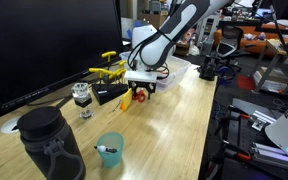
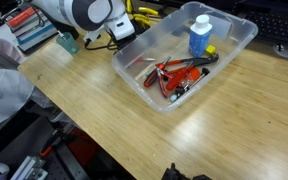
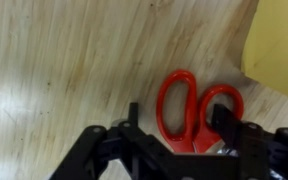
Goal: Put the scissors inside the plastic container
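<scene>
The scissors [image 3: 200, 135] have orange-red handles and lie on the wooden table; their blades are hidden under my gripper. In the wrist view my gripper [image 3: 181, 120] is open, with one finger left of the handles and the other over the right handle loop. In an exterior view the gripper [image 1: 140, 88] is down at the table with the red handles [image 1: 125, 98] just beside it. The clear plastic container [image 2: 236, 42] stands apart from the gripper and holds red-handled tools and a blue bottle. The arm hides the scissors in the other exterior view.
Yellow-handled tools [image 1: 109, 68] lie just behind the gripper. A dark jug [image 1: 49, 140], a teal cup [image 1: 109, 150] and a glass jar [image 1: 81, 97] stand towards the near end of the table. A dark monitor [image 1: 44, 40] stands along one edge. A yellow surface [image 3: 279, 45] lies close by.
</scene>
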Available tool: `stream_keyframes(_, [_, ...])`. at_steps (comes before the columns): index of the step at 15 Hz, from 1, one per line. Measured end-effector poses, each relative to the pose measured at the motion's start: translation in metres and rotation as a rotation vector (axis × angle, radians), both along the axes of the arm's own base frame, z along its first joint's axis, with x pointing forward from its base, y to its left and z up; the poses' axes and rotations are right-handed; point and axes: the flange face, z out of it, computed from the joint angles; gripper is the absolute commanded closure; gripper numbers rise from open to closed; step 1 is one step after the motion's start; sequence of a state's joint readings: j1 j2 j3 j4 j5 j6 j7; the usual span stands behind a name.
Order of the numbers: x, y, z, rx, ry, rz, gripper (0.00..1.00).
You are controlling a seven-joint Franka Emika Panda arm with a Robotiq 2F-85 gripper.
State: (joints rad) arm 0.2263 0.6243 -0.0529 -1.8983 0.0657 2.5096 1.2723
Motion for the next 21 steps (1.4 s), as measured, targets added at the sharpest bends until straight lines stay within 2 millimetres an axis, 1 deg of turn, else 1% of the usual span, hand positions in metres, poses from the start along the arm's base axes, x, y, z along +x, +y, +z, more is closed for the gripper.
stream_keyframes(3, [0.004,-0.002,0.003,0.035,-0.027,-0.014,0.76])
stream_keyframes(4, [0.004,-0.003,0.004,0.041,-0.029,-0.018,0.77])
stream_keyframes(9, [0.002,-0.005,0.005,0.054,-0.036,-0.024,0.77])
stream_keyframes(12, [-0.004,0.000,0.008,0.089,-0.060,-0.025,0.77])
stream_keyframes(14, [-0.009,0.007,0.023,0.113,-0.110,-0.019,0.77])
stream_keyframes(18, [-0.025,0.011,0.066,0.132,-0.200,-0.008,0.77])
stream_keyframes(21, [-0.038,0.013,0.087,0.140,-0.252,0.019,0.77])
